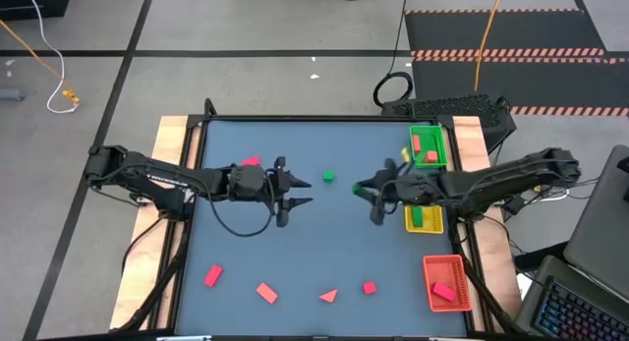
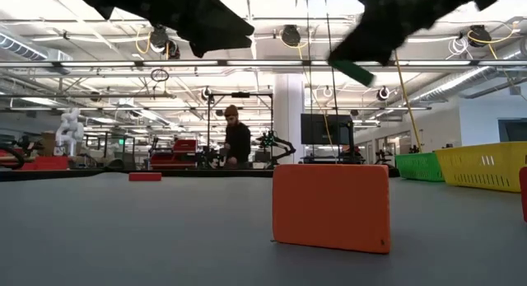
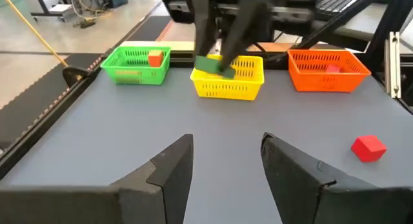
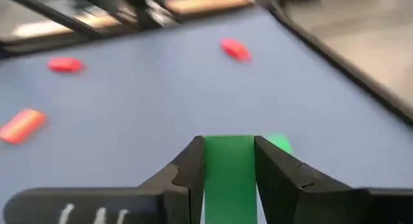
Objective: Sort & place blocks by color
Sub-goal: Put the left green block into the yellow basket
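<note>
Green block (image 4: 229,169) in right hand (image 4: 230,161).

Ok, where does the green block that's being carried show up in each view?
High view: green block right of centre, left of the yellow tray.
Low view: near the top, in the air, left of the tray.
Left wrist view: just in front of the tray.
Right wrist view: bottom centre, clamped in the right gripper; no tray.
Shared landmark: the yellow tray.
</note>
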You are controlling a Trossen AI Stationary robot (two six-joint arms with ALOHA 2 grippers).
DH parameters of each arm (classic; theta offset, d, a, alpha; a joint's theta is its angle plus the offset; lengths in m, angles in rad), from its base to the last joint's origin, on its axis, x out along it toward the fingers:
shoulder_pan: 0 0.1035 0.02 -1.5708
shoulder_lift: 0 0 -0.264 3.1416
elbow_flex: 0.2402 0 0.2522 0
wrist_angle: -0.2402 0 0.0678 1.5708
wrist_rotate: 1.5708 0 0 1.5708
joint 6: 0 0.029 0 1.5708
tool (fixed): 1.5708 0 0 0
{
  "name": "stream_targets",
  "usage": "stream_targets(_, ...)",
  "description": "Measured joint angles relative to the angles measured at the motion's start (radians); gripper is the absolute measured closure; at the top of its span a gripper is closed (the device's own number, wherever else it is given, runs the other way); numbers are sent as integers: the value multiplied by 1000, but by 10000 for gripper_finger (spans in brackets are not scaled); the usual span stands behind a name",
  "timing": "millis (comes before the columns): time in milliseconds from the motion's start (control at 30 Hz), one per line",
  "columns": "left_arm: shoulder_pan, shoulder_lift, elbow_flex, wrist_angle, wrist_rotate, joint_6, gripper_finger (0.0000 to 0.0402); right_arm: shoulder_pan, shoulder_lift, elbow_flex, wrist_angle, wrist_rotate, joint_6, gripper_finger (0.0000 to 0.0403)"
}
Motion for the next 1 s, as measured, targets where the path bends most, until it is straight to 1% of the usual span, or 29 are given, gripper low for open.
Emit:
stream_targets(167,0,0,0,1,-51,-5,218,-1,-97,0,-375,70,284,306)
stream_targets(233,0,0,0,0,-72,-13,218,-1,-107,0,-513,95,399,306)
stream_targets(333,0,0,0,-3,-89,-17,218,-1,-102,-2,-674,98,536,306)
stream_targets(467,0,0,0,-3,-90,-18,218,-1,-87,-2,-790,97,639,306)
stream_targets(667,0,0,0,-12,-90,-19,218,-1,-86,-2,-898,92,720,306)
stream_targets(767,0,0,0,-13,-90,-21,218,0,-85,-2,-970,66,771,306)
stream_targets(1000,0,0,0,-26,-99,-28,218,55,-85,-2,-1105,40,920,306)
